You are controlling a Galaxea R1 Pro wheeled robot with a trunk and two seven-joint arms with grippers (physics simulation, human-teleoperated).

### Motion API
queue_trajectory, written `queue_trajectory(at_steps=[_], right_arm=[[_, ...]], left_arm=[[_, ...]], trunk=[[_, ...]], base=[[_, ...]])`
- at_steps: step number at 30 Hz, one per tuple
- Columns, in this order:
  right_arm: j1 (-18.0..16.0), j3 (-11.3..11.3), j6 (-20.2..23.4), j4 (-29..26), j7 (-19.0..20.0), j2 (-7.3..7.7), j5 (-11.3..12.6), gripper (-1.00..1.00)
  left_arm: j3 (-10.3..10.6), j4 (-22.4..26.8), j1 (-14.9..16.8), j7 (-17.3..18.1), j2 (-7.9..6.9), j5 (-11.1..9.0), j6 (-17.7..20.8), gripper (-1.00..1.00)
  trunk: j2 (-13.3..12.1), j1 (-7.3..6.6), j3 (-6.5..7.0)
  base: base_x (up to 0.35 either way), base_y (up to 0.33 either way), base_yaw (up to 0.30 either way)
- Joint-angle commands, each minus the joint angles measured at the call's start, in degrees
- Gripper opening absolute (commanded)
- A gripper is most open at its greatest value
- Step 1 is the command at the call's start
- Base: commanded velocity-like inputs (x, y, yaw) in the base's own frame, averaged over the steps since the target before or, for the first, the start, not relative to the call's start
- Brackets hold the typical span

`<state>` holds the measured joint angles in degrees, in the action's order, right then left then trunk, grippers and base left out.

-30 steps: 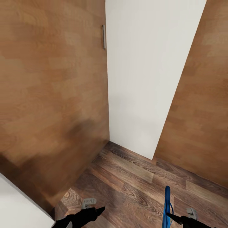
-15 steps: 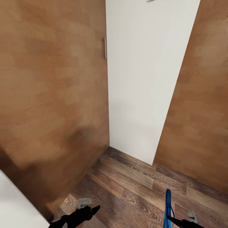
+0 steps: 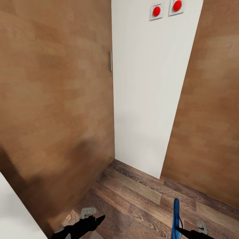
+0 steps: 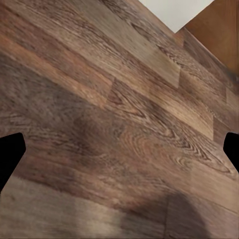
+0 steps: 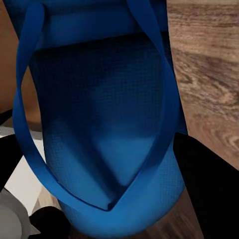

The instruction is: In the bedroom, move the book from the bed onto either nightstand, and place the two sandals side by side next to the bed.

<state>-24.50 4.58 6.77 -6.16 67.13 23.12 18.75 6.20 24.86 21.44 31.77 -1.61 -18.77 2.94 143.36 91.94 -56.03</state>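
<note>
One bright blue sandal (image 3: 175,217) hangs upright on edge at the lower right of the head view, with my right gripper (image 3: 181,229) shut on its lower end. In the right wrist view the sandal (image 5: 104,124) and its blue strap fill the picture, a black finger (image 5: 209,189) pressed against its side. My left gripper (image 3: 98,219) hovers low over the brown plank floor (image 3: 139,196). It stands open with nothing between its fingertips (image 4: 10,154). The book and the nightstand are out of view. A pale white surface (image 3: 13,215) at the lower left corner may be the bed.
Tall wooden doors (image 3: 56,99) with a metal handle (image 3: 110,61) rise close on the left. A white wall panel (image 3: 146,93) with two red switches (image 3: 156,11) stands ahead, and a wooden panel (image 3: 209,116) stands on the right. Small grey parts (image 3: 87,211) lie low by the arms.
The camera has tilted upward, bringing the two red switches into view at the top. Both arms keep their places and the sandal stays in the right gripper.
</note>
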Motion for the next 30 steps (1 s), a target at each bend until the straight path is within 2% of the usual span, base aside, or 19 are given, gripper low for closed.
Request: queue_trajectory(at_steps=[1, 10, 27, 30], right_arm=[[-0.02, 0.42, 0.61, -0.01, 0.23, -0.01, -0.20, -1.00], [-0.02, 0.39, 0.61, -0.01, 0.23, -0.01, -0.20, -1.00], [-0.02, 0.38, 0.61, -0.07, 0.20, -0.01, -0.20, -1.00], [-0.02, 0.41, 0.61, -0.08, 0.20, -0.01, -0.20, -1.00]], left_arm=[[0.32, 0.05, 0.01, 0.05, -0.06, -0.57, 0.31, 1.00], [0.39, 0.02, 0.04, 0.04, 0.03, -0.57, 0.31, 1.00], [0.44, 0.01, 0.03, 0.04, 0.03, -0.59, 0.31, 1.00], [0.47, 0.01, 0.02, 0.04, 0.03, -0.57, 0.31, 1.00]], trunk=[[0.00, -0.04, 0.17], [-0.12, -0.27, 2.17], [-6.93, -4.00, 5.22], [-6.93, -4.00, 5.22]], base=[[0.000, 0.000, 0.000], [0.000, 0.000, 0.000], [0.000, 0.000, 0.000], [0.000, 0.000, -0.040]])
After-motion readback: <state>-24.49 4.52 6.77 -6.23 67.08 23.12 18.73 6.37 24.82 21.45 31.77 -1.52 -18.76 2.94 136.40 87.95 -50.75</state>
